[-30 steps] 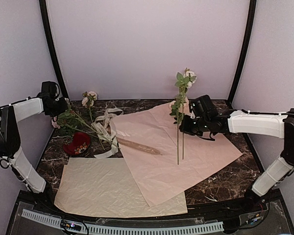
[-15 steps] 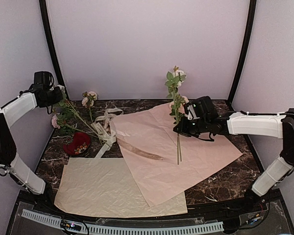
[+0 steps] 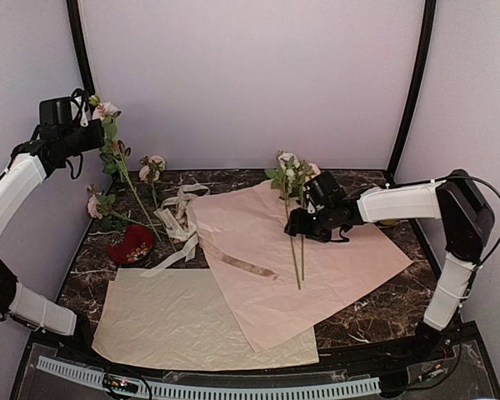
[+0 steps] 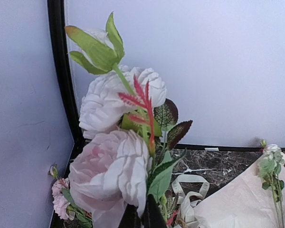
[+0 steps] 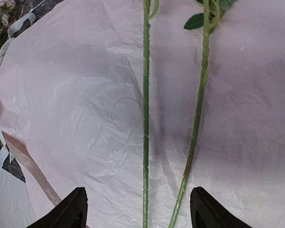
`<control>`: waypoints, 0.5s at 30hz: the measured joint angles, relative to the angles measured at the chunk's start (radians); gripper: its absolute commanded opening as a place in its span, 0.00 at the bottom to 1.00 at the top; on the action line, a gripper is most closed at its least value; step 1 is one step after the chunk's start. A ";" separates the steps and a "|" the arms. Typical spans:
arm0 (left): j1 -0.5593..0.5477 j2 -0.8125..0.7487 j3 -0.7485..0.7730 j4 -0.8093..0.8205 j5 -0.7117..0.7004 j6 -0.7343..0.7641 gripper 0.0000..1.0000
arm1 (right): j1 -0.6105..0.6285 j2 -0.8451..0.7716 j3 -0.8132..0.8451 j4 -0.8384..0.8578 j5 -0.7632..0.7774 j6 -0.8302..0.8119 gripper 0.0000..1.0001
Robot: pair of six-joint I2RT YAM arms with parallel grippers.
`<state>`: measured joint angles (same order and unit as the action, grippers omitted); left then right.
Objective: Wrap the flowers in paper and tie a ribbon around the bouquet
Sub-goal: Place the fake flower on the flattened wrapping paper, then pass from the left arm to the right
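Observation:
Two flowers (image 3: 293,218) lie on the pink paper (image 3: 333,271), heads at the back, their green stems (image 5: 146,118) running side by side. My right gripper (image 3: 303,225) hovers just over them, open, one finger on each side of the stems and touching neither (image 5: 138,205). My left gripper (image 3: 93,133) is raised at the far left, shut on a bunch of flowers (image 3: 110,142); a pink rose (image 4: 109,171) and a white rose (image 4: 114,102) fill its wrist view above the shut fingers (image 4: 142,216). The tan ribbon (image 3: 242,265) lies flat across the paper's left edge.
More roses (image 3: 108,212) lie at the back left beside a red heart-shaped object (image 3: 132,243). A cream-white ribbon tangle (image 3: 179,212) sits left of the pink sheet. A cream-beige sheet (image 3: 183,321) lies at the front left, partly under the pink one.
My right gripper has lowered one flower stem onto the pink paper, beside one already lying there, and opened off it. My left arm has lifted a bunch of flowers up from the back-left pile.

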<state>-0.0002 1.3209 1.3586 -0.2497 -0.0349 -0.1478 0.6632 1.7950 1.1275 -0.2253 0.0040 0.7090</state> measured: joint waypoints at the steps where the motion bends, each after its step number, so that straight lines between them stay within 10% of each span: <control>1: -0.013 -0.008 0.006 0.000 0.011 0.014 0.00 | 0.000 0.000 0.011 -0.007 0.003 -0.006 0.79; 15: -0.249 -0.072 0.132 0.050 0.349 0.033 0.00 | 0.159 -0.121 0.230 0.171 -0.251 -0.313 0.82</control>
<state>-0.2497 1.2488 1.4902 -0.2001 0.3138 -0.1146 0.8223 1.6741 1.3571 -0.0540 -0.2470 0.3962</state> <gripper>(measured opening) 0.009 0.802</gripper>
